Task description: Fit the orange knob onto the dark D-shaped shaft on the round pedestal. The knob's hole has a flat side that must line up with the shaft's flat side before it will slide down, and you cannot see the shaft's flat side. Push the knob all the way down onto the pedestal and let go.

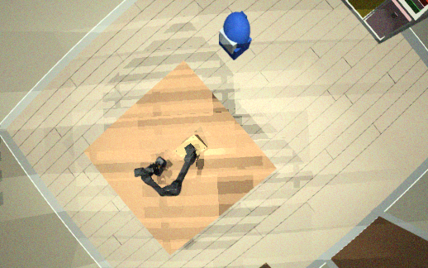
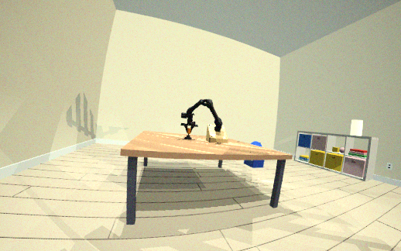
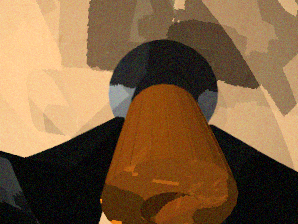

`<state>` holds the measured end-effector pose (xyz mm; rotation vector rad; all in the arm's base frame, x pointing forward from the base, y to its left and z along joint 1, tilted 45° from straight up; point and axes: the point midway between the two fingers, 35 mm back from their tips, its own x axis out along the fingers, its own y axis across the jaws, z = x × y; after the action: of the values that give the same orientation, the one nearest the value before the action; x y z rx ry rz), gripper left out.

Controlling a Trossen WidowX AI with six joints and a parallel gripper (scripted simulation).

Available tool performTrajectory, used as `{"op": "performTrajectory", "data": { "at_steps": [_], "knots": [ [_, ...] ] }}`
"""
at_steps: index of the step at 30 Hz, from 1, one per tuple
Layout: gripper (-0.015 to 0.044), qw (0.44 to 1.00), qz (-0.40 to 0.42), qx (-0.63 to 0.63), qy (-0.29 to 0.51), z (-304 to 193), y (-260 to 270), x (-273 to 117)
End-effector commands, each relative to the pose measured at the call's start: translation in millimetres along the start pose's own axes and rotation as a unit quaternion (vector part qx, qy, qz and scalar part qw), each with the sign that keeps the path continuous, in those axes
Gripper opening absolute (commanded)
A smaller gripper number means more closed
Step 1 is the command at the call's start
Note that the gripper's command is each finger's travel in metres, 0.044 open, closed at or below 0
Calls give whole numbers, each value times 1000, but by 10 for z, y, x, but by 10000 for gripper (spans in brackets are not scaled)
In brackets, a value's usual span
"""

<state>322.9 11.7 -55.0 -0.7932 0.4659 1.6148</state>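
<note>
Blue bin w/ rounded top (image 1: 236,31) (image 2: 255,163) is seen on floor. White lamp (image 2: 356,128) is set atop cube shelf (image 2: 370,159), where yellow, blue & pink boxes are kept.

Tabletop: square, light orange-brown wood (image 1: 235,165) (image 2: 205,149), striped with shadows
Legs: dark, straight, at its corners
Left of centre, exterior view: round dark pedestal (image 2: 187,138) (image 3: 163,62), directly on the wood
Right of the pedestal, near it: pale yellow block (image 1: 198,142) (image 2: 211,135), the black arm's foot on it
</note>
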Motion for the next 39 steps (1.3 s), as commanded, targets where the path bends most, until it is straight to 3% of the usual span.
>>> {"op": "performTrajectory", "data": {
  "at_steps": [1,39],
  "knots": [
    [0,1000,-4,-20,1,3,2,-41],
    [0,999,-4,-50,1,-29,-32,7]
  ]
}}
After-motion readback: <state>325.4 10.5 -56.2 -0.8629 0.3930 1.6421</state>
